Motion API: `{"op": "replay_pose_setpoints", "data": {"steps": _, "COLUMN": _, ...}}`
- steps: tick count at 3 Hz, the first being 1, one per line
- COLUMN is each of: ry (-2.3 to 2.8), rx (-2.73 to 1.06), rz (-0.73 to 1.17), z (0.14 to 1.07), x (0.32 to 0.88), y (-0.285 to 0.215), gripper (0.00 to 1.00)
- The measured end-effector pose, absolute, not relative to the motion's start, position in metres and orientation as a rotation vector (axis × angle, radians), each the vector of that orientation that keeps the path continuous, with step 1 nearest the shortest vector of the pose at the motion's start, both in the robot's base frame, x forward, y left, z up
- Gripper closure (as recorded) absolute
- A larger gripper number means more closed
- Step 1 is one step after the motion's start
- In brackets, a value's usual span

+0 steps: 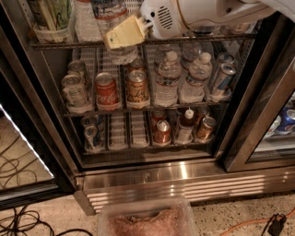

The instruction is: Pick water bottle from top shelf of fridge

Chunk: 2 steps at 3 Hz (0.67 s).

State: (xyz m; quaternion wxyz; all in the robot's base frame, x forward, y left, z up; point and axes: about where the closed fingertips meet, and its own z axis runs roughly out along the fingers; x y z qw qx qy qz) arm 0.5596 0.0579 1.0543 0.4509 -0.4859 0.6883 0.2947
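Pincer (122, 36): upper centre, arm coming from right, clamped across water bottle (109, 13) at mid-body. Bottle: long axis near vertical, base hanging in front of rail of top shelf (60, 44), fridge (152, 177). Likely next move: draw outward, clear of rail.

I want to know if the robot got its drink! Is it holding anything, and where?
Yes: the gripper grips the water bottle round its lower body, below the label, in front of the top shelf.

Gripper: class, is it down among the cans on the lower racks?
No, the gripper is up at the top shelf, in front of the water bottle.
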Motion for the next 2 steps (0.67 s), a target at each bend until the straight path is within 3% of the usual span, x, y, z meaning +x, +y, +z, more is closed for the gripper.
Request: {"op": "replay_pose_setpoints", "data": {"steps": 2, "ry": 1.767, "rx": -1.191, "rz": 0.750, "z": 1.0318, "x": 0.5482, "y": 0.0465, "gripper": 1.00}}
